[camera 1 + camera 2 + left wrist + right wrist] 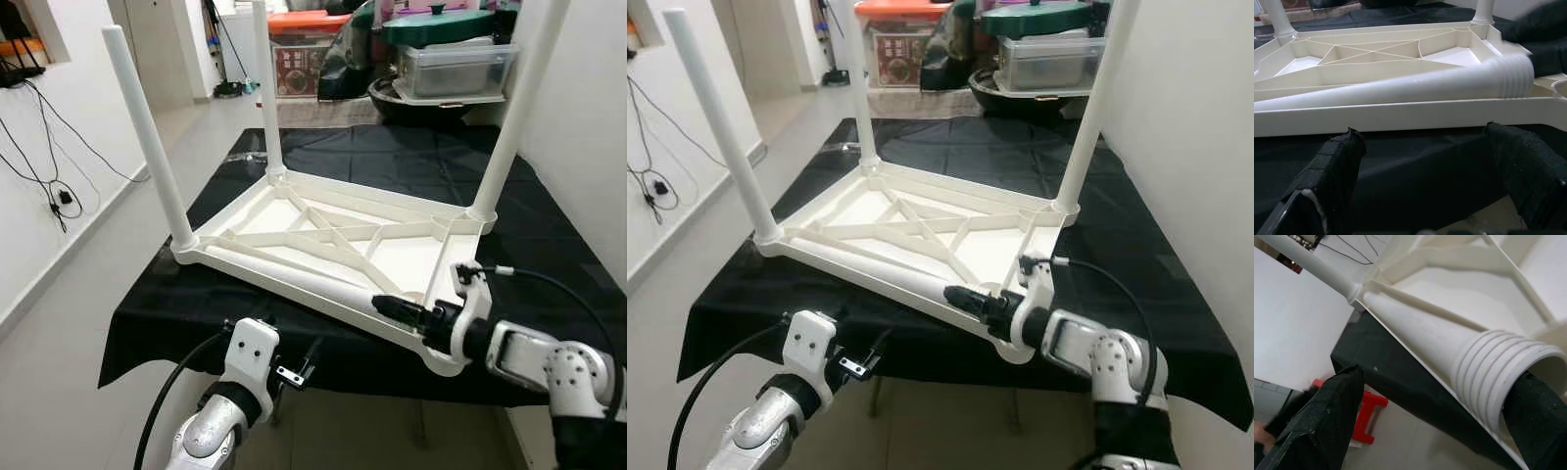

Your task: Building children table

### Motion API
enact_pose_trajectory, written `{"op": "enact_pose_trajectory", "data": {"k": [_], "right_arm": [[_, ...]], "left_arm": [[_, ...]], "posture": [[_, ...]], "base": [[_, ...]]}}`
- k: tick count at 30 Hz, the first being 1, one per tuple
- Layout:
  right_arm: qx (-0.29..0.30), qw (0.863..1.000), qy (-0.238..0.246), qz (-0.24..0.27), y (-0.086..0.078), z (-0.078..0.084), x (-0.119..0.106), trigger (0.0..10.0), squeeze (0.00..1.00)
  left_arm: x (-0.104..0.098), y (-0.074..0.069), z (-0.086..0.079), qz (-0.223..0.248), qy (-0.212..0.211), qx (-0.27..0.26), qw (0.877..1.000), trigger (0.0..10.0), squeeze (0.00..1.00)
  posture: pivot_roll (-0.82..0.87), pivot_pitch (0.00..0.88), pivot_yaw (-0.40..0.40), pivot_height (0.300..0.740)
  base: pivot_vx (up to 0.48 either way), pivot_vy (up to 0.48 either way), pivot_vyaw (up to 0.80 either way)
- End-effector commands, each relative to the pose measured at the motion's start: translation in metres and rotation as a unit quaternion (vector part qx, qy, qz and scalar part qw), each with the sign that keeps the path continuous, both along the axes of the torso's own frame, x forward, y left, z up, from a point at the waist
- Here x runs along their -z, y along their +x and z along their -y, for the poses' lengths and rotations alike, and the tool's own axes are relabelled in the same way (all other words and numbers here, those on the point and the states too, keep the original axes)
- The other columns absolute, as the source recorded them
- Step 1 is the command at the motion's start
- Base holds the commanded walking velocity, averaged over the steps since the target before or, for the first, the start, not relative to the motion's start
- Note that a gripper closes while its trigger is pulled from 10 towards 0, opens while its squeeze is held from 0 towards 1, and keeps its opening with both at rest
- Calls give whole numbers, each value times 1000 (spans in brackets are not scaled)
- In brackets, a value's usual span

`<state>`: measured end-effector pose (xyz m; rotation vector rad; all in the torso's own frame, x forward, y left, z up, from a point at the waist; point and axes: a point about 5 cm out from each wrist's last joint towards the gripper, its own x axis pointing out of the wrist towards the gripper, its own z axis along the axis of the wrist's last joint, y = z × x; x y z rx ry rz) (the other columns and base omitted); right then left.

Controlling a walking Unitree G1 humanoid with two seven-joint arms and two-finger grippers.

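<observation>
Right gripper (392,305) is at the threaded end of the loose leg (304,279). My right wrist view shows one finger (1540,418) poked into the leg's open mouth and the other finger (1317,416) spread wide outside it, so I can't tell whether it actually has a grip. That leg lies along the near edge of the upturned tabletop (323,235), taper pointing toward the left corner. Three legs (147,127) already stand upright in their sockets; the near right corner socket (446,357) has none. Tabletop sits underside up on a black cloth (392,157) over a low surface. Left gripper (1425,171) is just above the cloth at the table's near edge, fingers (1334,166) spread, holding nothing. Beyond that: stacked plastic bins (456,64) at the far end, cables (54,186) on the left wall.
</observation>
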<state>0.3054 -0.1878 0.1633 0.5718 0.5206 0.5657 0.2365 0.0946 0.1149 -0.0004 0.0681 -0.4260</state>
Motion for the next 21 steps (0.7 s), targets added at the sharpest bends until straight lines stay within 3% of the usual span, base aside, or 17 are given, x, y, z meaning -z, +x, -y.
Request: {"op": "enact_pose_trajectory", "data": {"k": [1,10,11,12,13,21], "right_arm": [[-6,1000,1,-1,4,-7,0,10000,0],[-60,998,15,18,5,-21,-8,10000,0],[-69,997,18,20,4,-23,-9,3843,0],[-74,997,19,20,4,-24,-9,3843,0],[-77,997,15,20,4,-24,-8,0,0],[-64,998,13,19,8,-21,-4,0,0]], "left_arm": [[1,-1,-1,-6,-1,-5,1000,10000,0],[2,-1,-1,-8,-1,-5,1000,10000,0],[2,0,-1,-8,-1,-5,1000,10000,0],[2,0,-1,-8,-1,-6,1000,10000,0],[2,0,-1,-8,-1,-6,1000,10000,0],[3,0,-2,-9,1,-8,1000,10000,0]], "posture": [[27,31,3,740],[31,27,-1,740],[33,27,-2,740],[33,28,-2,740],[32,27,-2,740],[32,24,1,740]], "base": [[0,0,0],[0,0,0],[0,0,0],[0,0,0],[0,0,0],[0,0,0]]}}
